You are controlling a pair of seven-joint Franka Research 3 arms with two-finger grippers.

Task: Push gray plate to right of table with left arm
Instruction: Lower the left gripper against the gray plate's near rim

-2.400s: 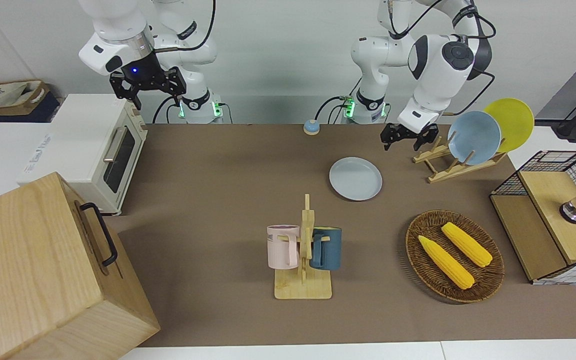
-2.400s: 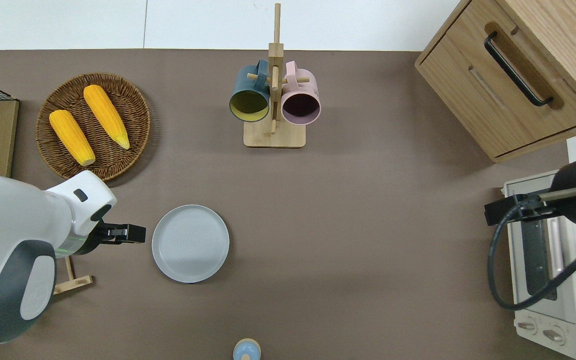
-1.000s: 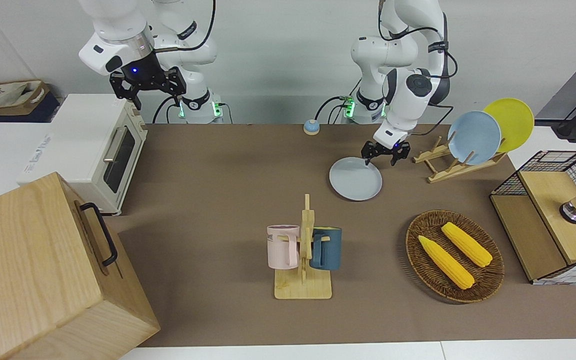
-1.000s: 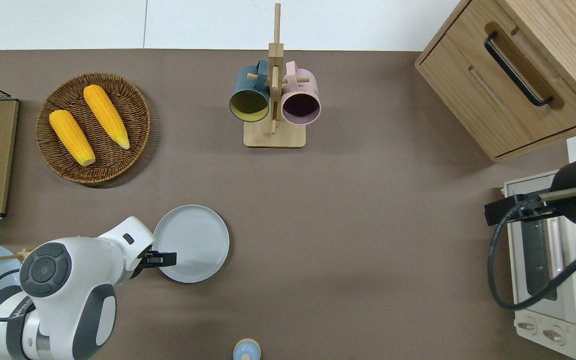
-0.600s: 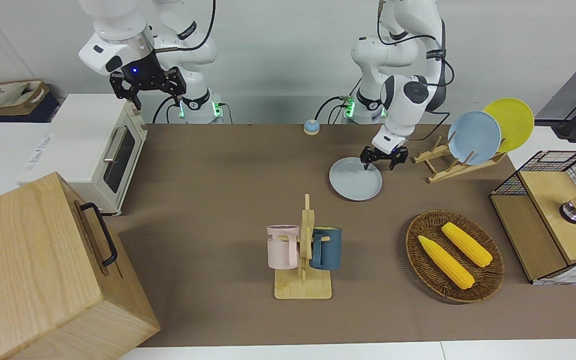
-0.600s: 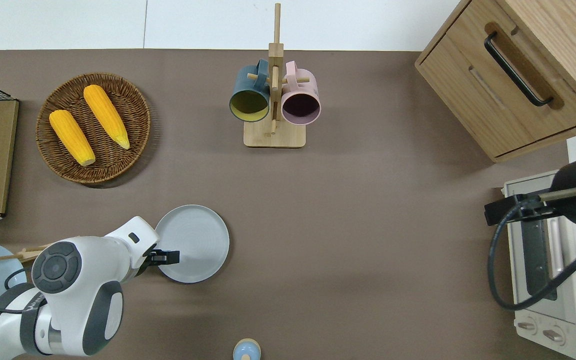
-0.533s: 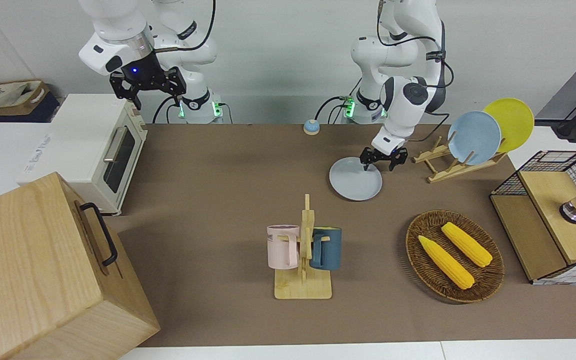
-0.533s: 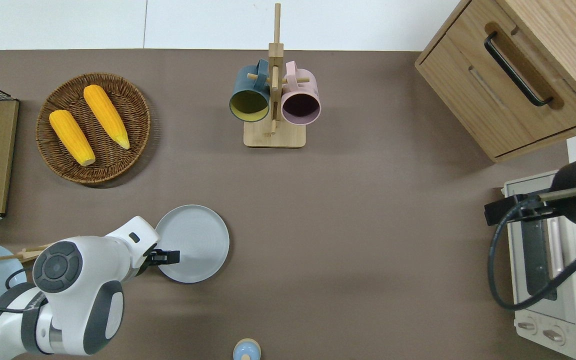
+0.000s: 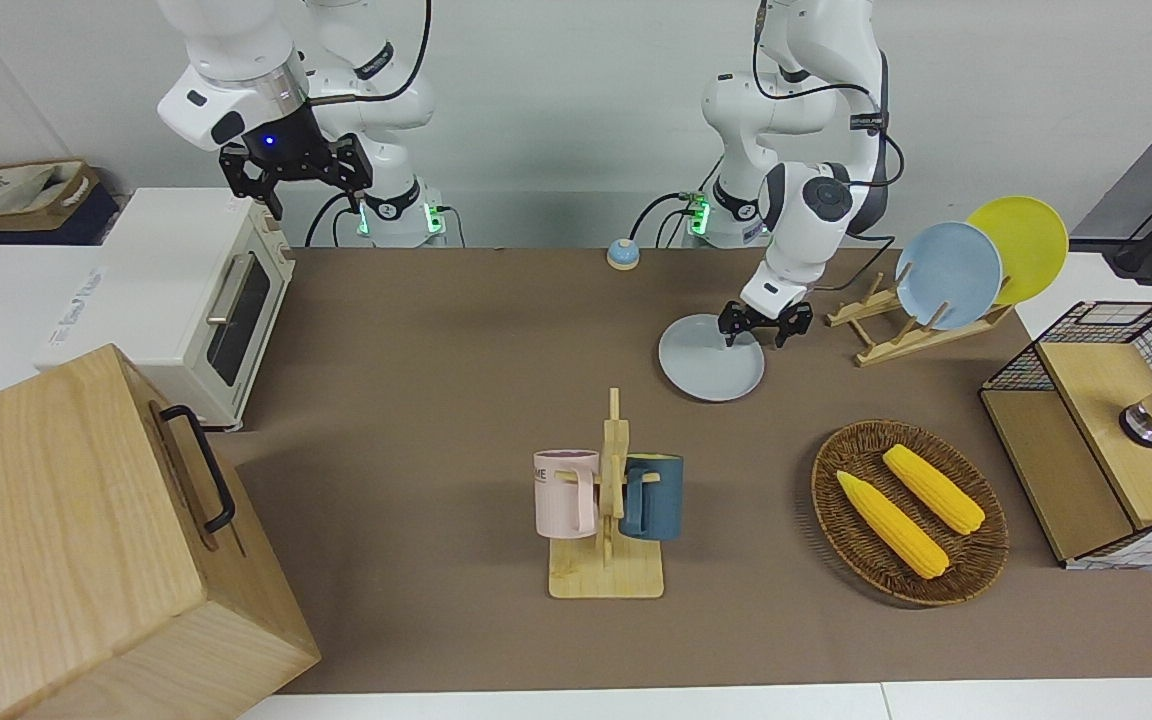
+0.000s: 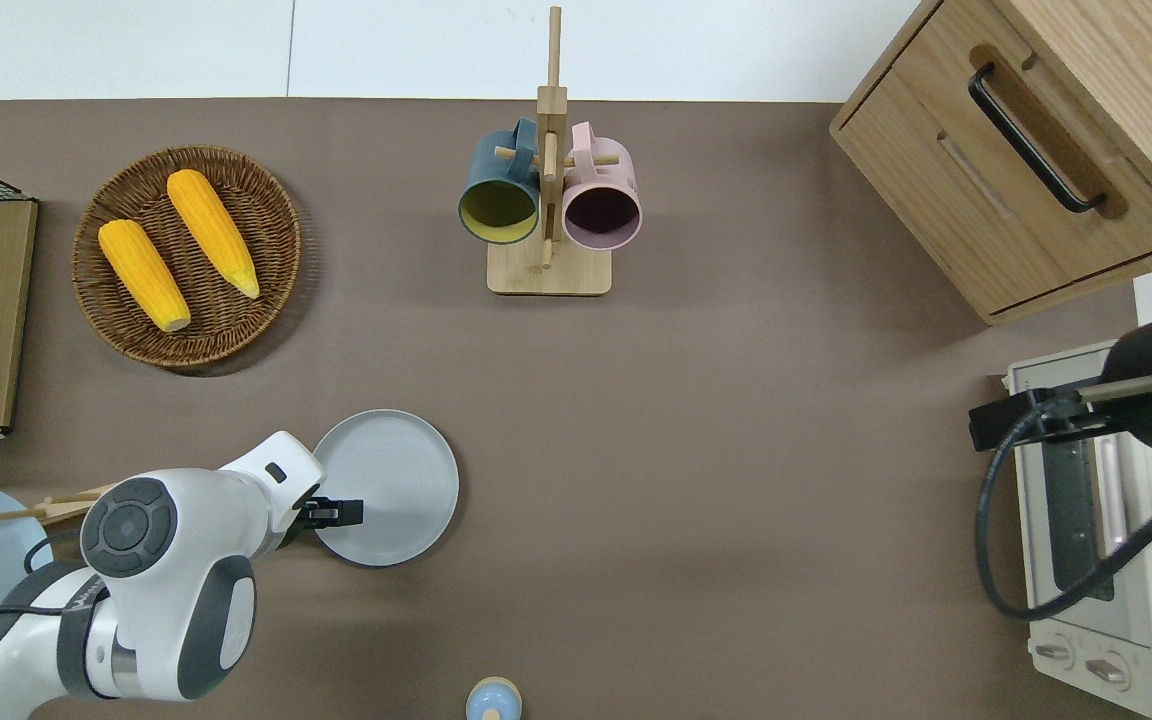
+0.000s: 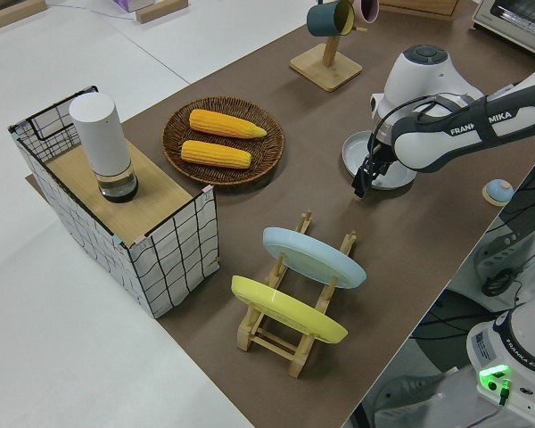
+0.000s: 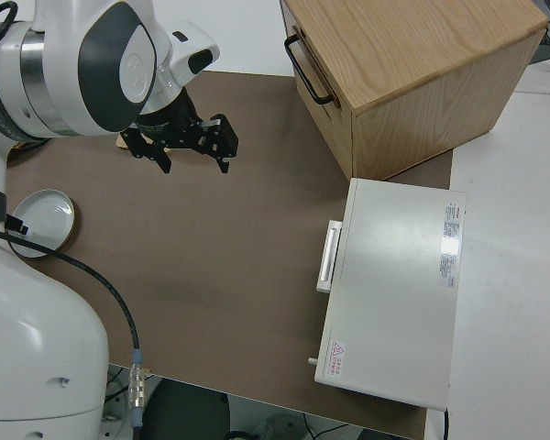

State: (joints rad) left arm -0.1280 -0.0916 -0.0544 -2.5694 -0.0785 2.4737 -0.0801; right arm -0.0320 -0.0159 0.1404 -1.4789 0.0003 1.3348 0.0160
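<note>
The gray plate point(image 9: 711, 357) point(image 10: 391, 480) lies flat on the brown table point(image 9: 436, 400), nearer to the robots than the mug rack. My left gripper point(image 9: 756, 330) point(image 10: 336, 513) point(image 11: 363, 183) is low at the plate's rim on the side toward the left arm's end of the table. It is open, with one finger over the plate and the other outside the rim. I cannot tell whether a finger touches the rim. My right gripper point(image 9: 296, 180) point(image 12: 188, 151) is parked and open.
A dish rack point(image 9: 896, 325) with a light-blue and a yellow plate stands toward the left arm's end. A basket of corn point(image 10: 186, 255), a mug rack point(image 10: 548, 200), a bell point(image 9: 622, 254), a toaster oven point(image 9: 186, 300) and a wooden cabinet point(image 9: 86, 540) also stand on the table.
My left gripper has swung from beside the dish rack down to the plate's rim and crept slightly further over it. The plate has not visibly moved. The right arm stayed still.
</note>
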